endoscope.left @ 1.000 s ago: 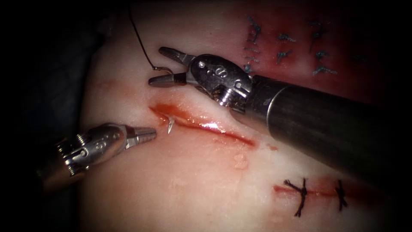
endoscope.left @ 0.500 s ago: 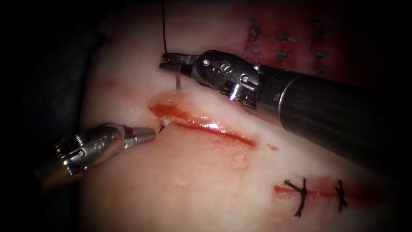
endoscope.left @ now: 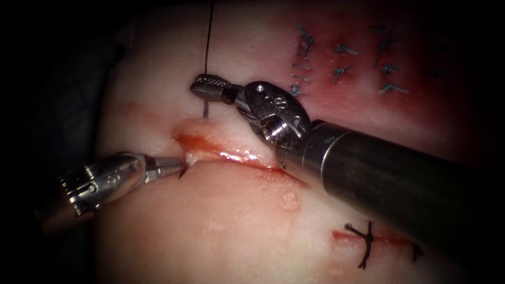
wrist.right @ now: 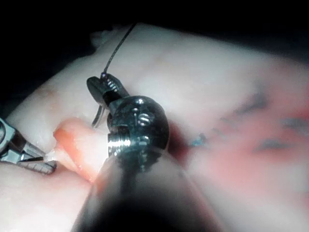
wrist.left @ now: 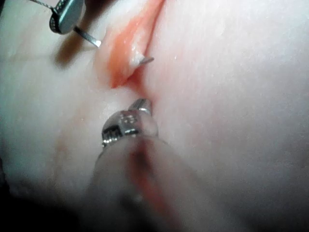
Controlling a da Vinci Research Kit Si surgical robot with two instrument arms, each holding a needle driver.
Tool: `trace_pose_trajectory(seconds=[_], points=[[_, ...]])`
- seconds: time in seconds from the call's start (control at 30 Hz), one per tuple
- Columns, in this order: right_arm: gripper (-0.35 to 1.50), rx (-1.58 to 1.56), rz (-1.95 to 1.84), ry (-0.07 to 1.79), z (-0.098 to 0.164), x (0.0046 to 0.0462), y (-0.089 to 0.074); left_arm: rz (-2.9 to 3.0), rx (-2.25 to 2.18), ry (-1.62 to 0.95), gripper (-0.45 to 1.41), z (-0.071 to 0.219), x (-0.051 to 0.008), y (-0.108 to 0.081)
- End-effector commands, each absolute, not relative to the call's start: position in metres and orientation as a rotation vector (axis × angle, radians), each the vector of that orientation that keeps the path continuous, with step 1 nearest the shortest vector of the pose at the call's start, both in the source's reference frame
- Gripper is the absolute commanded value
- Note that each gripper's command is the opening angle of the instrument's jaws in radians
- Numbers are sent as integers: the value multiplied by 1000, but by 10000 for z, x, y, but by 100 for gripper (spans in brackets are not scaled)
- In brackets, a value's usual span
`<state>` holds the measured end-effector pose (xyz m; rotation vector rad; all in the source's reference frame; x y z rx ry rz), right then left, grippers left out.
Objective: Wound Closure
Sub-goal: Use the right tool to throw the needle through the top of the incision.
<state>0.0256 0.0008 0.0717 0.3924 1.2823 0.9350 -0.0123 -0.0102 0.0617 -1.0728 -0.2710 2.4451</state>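
Needle (endoscope.left: pixel 205 109), mid-curve buried in tissue (endoscope.left: pixel 236 210), gripped by right tool (endoscope.left: pixel 202 84).

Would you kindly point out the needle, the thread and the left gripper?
needle (endoscope.left: pixel 205 109), endoscope view, shaft below the right gripper (endoscope.left: pixel 206 83).
thread (endoscope.left: pixel 209 37), endoscope view, mid-strand.
left gripper (endoscope.left: pixel 178 166), endoscope view, tip at the cut (endoscope.left: pixel 236 154).

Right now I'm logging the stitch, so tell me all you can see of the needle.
The needle is thin, curved, grey metal. The right tool has its jaws shut on its thread end, above the cut, with dark thread running up from there. Its shaft enters the tissue above the cut, and its point emerges inside the cut, near the left tool.
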Motion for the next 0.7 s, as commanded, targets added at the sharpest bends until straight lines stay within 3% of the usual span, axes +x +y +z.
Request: trace_pose_trajectory(seconds=[0.03, 0.7], points=[[-35, 453, 977, 1293, 720, 262, 9, 2447, -1080, -275, -35, 621, -125, -96], [-35, 644, 971, 1258, 725, 270, -35, 2443, -1076, -273, -35, 620, -130, -96]])
